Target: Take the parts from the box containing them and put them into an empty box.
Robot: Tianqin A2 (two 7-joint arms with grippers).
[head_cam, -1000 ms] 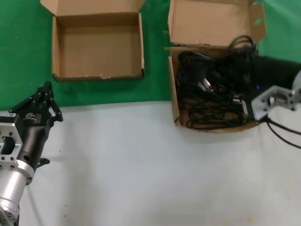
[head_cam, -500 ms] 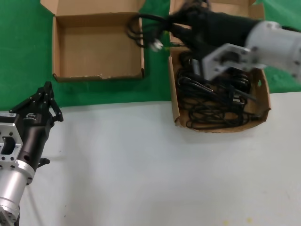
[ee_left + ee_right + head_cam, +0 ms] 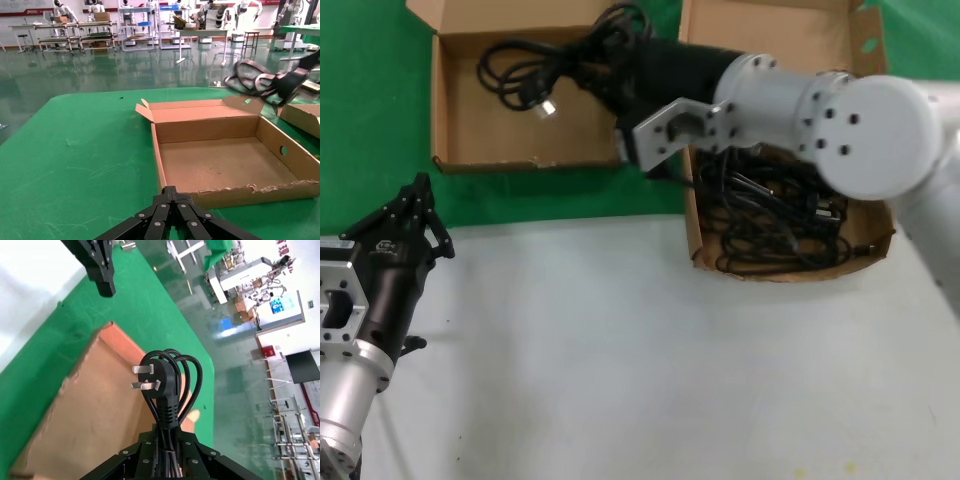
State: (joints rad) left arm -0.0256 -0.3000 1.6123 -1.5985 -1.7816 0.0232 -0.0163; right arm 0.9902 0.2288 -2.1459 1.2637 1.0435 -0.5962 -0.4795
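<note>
Gripping one folded black power cord [image 3: 167, 385], the right claw [image 3: 161, 440] hangs above the small shallow box [image 3: 525, 95].

Its fingers pinch the bundle's lower end; the plug's prongs point sideways and loops fan out behind it. The right arm [image 3: 800, 110] reaches across from the larger box [image 3: 775, 45], where more cords [image 3: 775, 215] lie tangled. The left claw [image 3: 415, 215], fingers pressed together, rests low over the green mat near the white tabletop.
</note>
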